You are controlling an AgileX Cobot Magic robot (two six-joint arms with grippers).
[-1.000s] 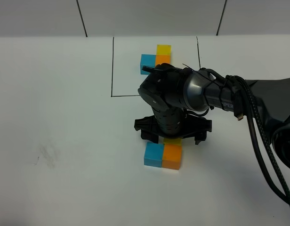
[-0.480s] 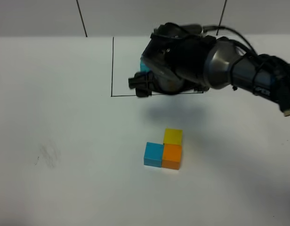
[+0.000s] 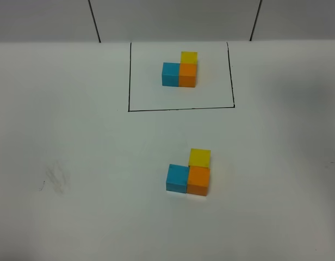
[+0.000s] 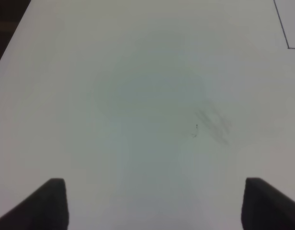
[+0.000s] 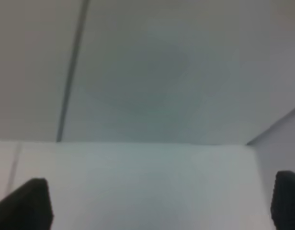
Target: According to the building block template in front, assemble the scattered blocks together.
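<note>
In the exterior high view the template is a black-lined rectangle (image 3: 129, 81) at the back with a blue, orange and yellow cube cluster (image 3: 180, 74) in an L. In front of it the loose sky blue cube (image 3: 178, 178), orange cube (image 3: 198, 180) and yellow cube (image 3: 199, 157) sit touching in the same L shape on the white table. Neither arm shows in that view. My left gripper (image 4: 154, 201) is open over bare table; its fingertips (image 4: 51, 201) are wide apart. My right gripper (image 5: 159, 201) is open and empty, facing the back wall.
The white table (image 3: 75, 163) has a faint grey smudge (image 3: 54, 179) at the left, also in the left wrist view (image 4: 213, 125). A corner of the black outline (image 4: 281, 28) shows there. Grey wall panels with dark seams (image 3: 94, 19) stand behind the table.
My right arm has lifted off the loose cubes, drawn back over the template and left the exterior high view. The yellow cube stays behind the orange one.
</note>
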